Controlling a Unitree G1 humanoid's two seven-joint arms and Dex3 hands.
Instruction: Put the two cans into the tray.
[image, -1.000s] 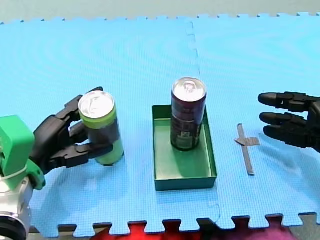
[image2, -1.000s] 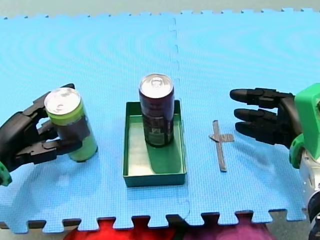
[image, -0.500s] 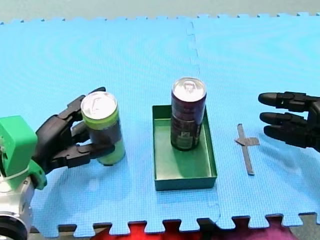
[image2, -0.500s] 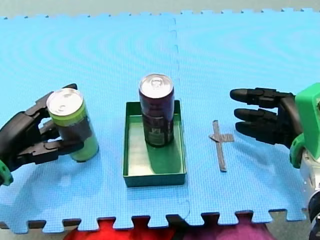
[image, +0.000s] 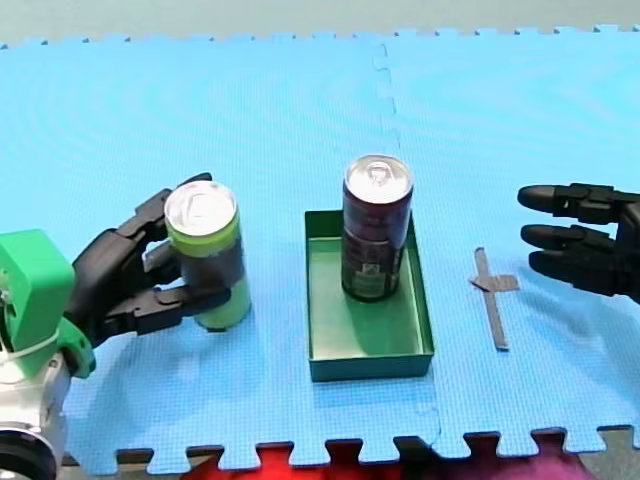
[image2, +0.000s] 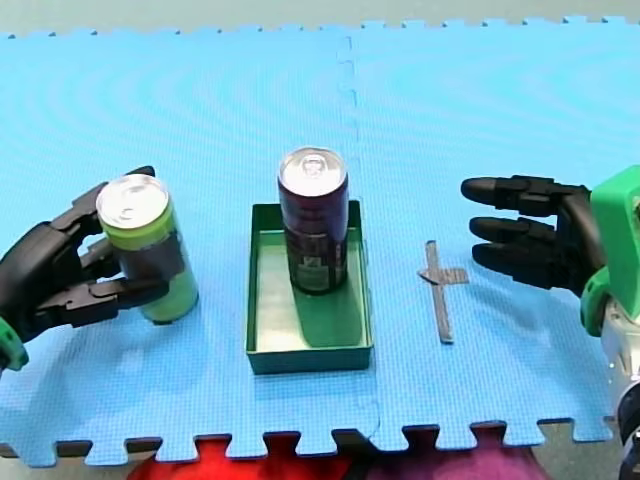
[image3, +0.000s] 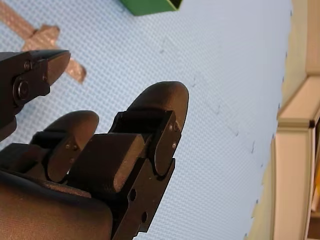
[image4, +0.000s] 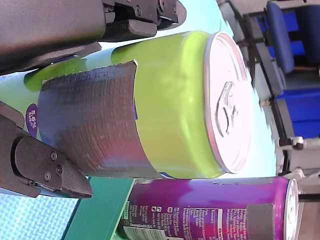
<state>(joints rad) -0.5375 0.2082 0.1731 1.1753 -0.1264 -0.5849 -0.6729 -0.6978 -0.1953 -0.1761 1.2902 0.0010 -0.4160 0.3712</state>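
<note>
Two cans: one stands in the tray and one is outside it, so I judge the task half done.
Left robot hand (image: 130, 285): it comes in from the near left with its palm turned toward the tray. Its fingers (image4: 45, 170) are curled round the green can's side, one low on the near face and the others higher round the back.
Green can (image: 207, 258): it is upright with the lid up, to the left of the tray and apart from it. I cannot tell whether its base touches the mat.
Why this hold: a side grip about mid-height leaves the lid and base free. That should let me carry the can level over the low wall and set it down flat.
Tray (image: 365, 325): it is green and shallow, with its long side running away from me. The near half is bare, and that is where I would aim the green can.
Purple can (image: 375, 235): it is upright in the far half of the tray, close to the far wall, which leaves the near half free.
Risk: I think the curled fingers could brush the purple can as the green can goes down.
Tape mark (image: 492, 300): a grey cross lies flat on the mat just right of the tray.
Right robot hand (image: 585, 250): it holds nothing and is uncurled. It sits at the far right, beyond the tape mark and well apart from the tray, which I read as keeping out of the way.
Foam mat (image: 250, 120): blue jigsaw tiles cover the table out to the far edge.
</note>
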